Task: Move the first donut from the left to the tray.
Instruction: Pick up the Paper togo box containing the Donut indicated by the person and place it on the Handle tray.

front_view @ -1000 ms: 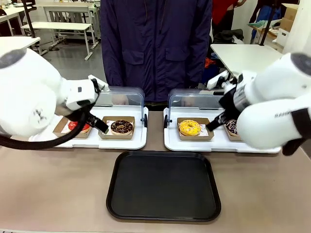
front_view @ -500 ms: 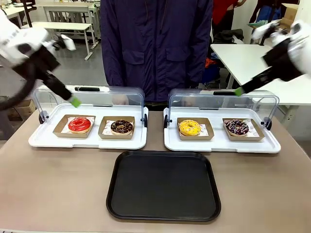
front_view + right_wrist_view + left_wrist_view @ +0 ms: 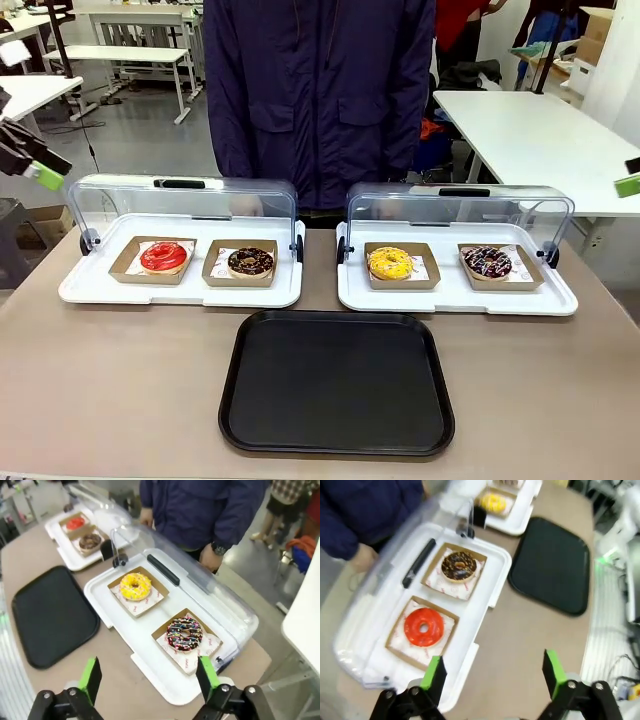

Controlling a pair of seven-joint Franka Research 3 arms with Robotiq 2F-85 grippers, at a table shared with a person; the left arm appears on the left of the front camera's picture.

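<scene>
The first donut from the left (image 3: pixel 163 257) is glossy red and sits in a brown cardboard holder on the left white display tray. In the left wrist view the red donut (image 3: pixel 423 627) lies below and ahead of my left gripper (image 3: pixel 493 672), which hangs open and empty high above the table. The black tray (image 3: pixel 337 385) lies bare at the table's front middle. My right gripper (image 3: pixel 148 677) is open and empty, high up near the right display tray's right end. In the front view, one green pad (image 3: pixel 45 178) shows at the left edge and another green pad (image 3: pixel 628 185) at the right edge.
A chocolate donut (image 3: pixel 250 262) sits beside the red one. The right display tray (image 3: pixel 457 296) holds a yellow donut (image 3: pixel 390 263) and a sprinkled chocolate donut (image 3: pixel 488 262). Both clear lids (image 3: pixel 180 197) stand raised at the back. A person in a dark jacket (image 3: pixel 320 90) stands at the far side.
Both arms rose from over the display trays and swung outward and up to the picture's edges. The donuts and the black tray have not moved.
</scene>
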